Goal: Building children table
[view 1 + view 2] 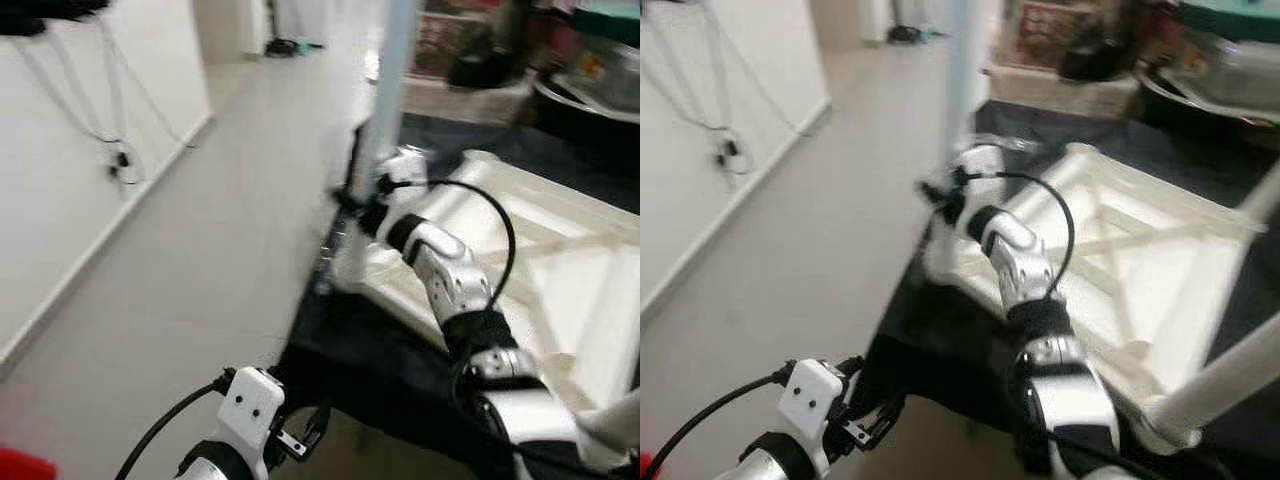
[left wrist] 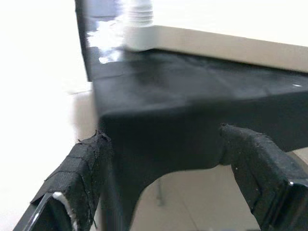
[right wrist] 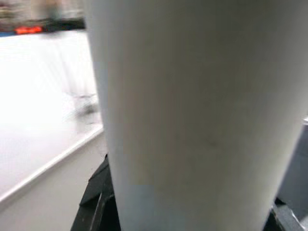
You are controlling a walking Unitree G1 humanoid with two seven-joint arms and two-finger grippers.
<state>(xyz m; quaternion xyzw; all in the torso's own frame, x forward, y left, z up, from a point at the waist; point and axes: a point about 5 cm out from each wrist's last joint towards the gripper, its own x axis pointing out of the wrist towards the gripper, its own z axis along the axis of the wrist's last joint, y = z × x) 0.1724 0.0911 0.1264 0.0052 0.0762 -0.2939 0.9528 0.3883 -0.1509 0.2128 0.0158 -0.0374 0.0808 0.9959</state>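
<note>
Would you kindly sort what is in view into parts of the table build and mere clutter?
Job: white table top, upside down on the black cloth; upright white leg; right gripper at that leg.
Clutter: wall cables; boxes and bowls behind.

We're inside a home, in a plain hallway: pale tiled floor (image 1: 230, 200), white wall (image 1: 60, 170) with cables (image 1: 110, 110) hanging down it, shoes (image 1: 285, 46) by a far doorway, and cluttered boxes (image 1: 465, 95) and bowls (image 1: 590, 95) stacked along one side.
</note>
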